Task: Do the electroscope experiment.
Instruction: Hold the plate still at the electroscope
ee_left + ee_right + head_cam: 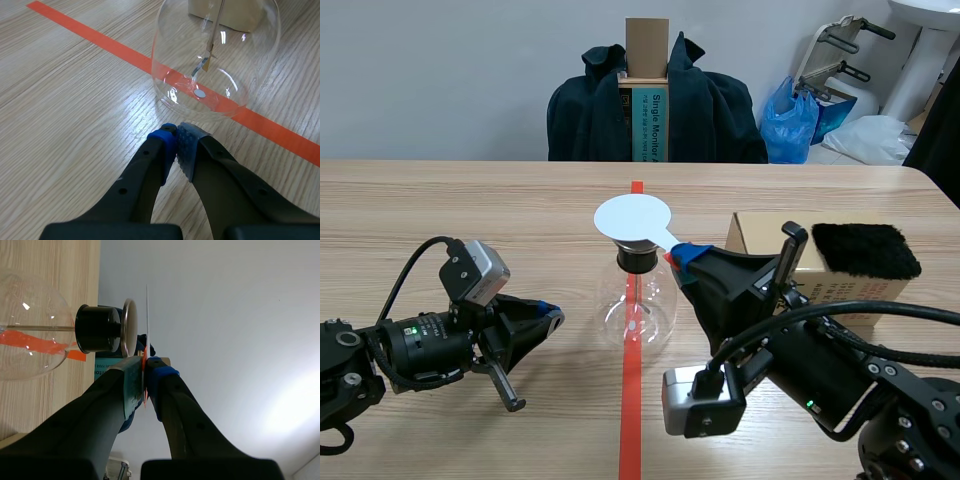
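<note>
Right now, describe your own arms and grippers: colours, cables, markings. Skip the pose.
Both arms are black. The left arm carries a silver-grey camera box with a looping black cable and a small green light. The right arm has a similar box and thick black cables. The left gripper and right gripper are thick and black, each with one blue pad and one dotted greyish pad.

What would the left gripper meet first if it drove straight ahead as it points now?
Most likely the round clear glass flask of the electroscope: it sits just ahead of the left gripper, jaws shut, with only bare wooden table between.
</note>
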